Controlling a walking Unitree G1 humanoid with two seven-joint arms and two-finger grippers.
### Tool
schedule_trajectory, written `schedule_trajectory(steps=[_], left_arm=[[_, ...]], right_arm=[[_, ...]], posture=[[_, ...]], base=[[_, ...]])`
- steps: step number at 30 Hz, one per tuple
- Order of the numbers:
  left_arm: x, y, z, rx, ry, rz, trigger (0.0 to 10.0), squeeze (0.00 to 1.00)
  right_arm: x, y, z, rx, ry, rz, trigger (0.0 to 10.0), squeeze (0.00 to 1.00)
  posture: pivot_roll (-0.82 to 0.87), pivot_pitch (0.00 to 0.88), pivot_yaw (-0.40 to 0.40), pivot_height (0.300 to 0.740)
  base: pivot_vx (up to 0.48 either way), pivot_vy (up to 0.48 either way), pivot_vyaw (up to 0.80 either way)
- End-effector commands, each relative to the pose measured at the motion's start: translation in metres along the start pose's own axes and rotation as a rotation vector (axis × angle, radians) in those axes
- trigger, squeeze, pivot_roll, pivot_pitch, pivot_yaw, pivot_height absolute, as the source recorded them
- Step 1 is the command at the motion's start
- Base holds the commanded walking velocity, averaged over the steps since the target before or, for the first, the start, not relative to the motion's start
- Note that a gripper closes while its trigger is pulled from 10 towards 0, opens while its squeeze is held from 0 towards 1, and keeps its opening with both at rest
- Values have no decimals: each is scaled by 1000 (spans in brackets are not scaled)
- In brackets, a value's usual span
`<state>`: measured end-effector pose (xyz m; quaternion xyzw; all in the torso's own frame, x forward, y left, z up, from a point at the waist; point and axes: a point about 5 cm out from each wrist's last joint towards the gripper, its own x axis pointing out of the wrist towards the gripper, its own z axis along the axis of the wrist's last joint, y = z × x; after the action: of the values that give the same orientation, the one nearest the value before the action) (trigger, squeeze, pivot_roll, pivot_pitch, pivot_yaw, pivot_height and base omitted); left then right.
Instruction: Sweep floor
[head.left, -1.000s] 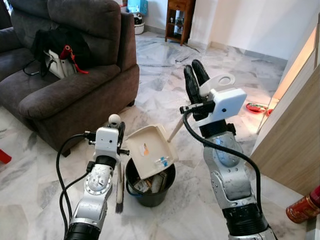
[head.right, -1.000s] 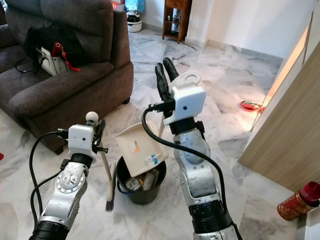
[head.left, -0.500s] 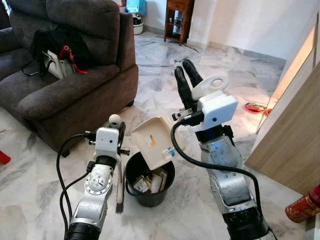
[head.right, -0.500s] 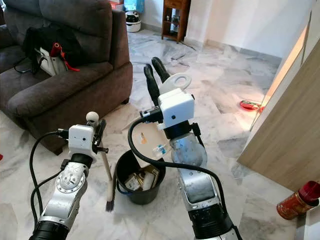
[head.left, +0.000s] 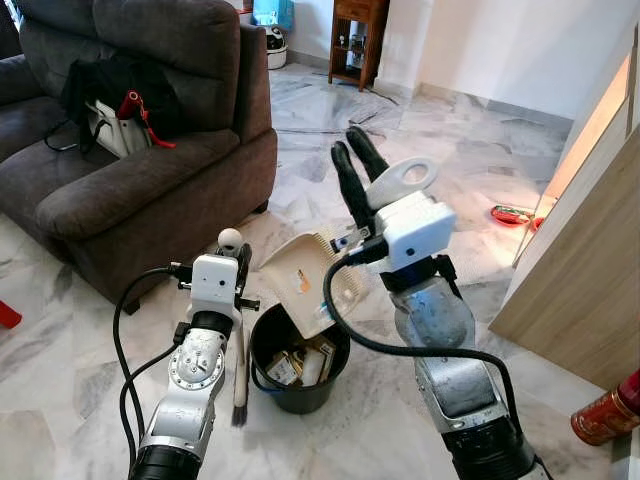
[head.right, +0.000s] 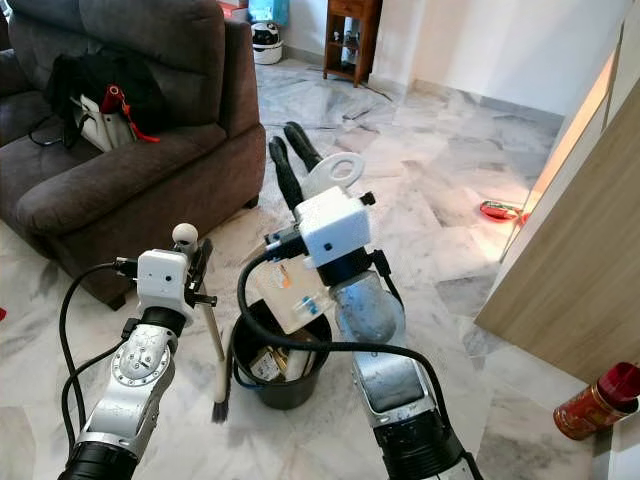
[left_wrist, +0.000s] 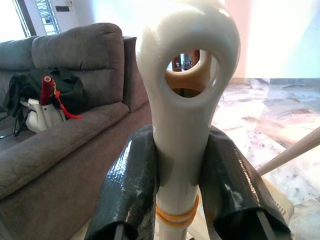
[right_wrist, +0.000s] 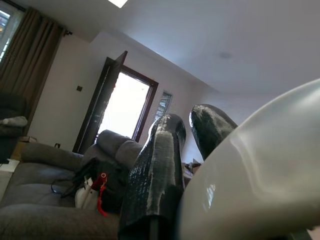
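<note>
Your right pincer (head.left: 352, 170) grips the dustpan (head.left: 305, 275) handle, tipping it over the black bin (head.left: 298, 385), which already holds litter. Your left pincer (left_wrist: 182, 190) is closed on the brush (head.left: 240, 375) handle. Emptying seems nearly done; further sweeping possibly remains.
</note>
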<state>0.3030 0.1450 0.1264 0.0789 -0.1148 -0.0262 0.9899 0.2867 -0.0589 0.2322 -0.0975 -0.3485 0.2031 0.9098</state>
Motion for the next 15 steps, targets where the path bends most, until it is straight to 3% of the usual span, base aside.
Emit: schedule_trajectory(steps=[1,15], left_arm=[[6,0,15,-1,-79,-5,10000,0],[6,-3,15,2,-84,-13,10000,0]], right_arm=[[7,-2,25,-37,-140,1,10000,0],[7,-3,23,-73,-136,8,10000,0]], posture=[[78,0,-20,740],[77,0,-28,740]], base=[[0,0,0],[0,0,0]])
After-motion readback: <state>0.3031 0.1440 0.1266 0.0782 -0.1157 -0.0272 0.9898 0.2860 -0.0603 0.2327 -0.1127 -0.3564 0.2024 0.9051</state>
